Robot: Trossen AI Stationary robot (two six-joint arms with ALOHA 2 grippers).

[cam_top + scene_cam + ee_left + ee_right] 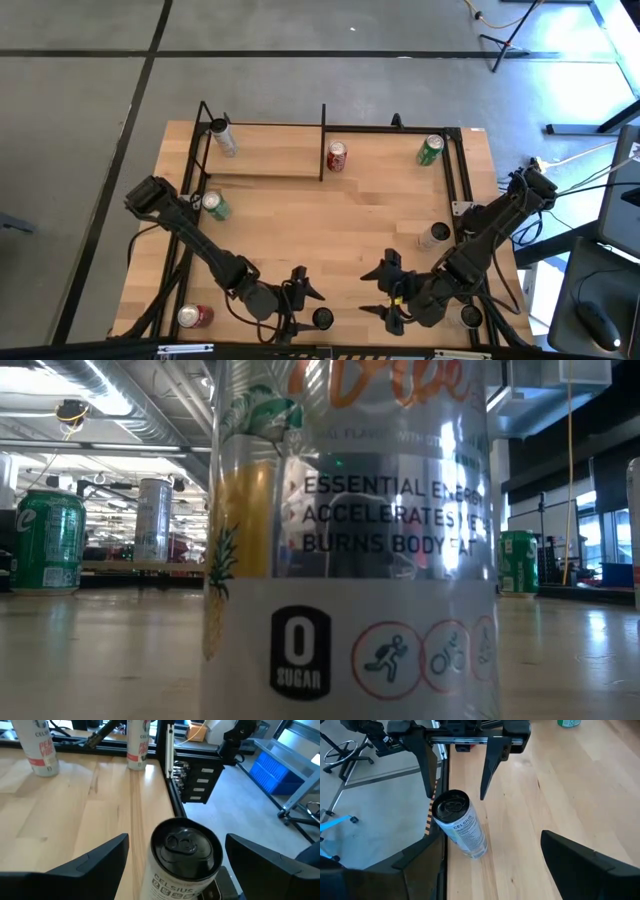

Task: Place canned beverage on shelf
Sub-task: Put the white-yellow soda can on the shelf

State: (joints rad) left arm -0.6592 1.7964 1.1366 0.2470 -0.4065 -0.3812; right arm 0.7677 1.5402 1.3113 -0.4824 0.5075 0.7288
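You have eight cylindrical metal cans on the light-wood bench (330,215).
Left gripper (303,298) fingers spread wide around the black-topped silver can (184,860), not touching; right gripper (383,295) fingers wide, empty.

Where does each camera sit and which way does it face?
High: overhead, straight down on the table; both arms show.
Low: table height, level across; Celsius can fills it; no arm.
Left wrist: past open left gripper, straddling that can.
Right wrist: past open right gripper toward the left gripper.
Shared: all four see that can.
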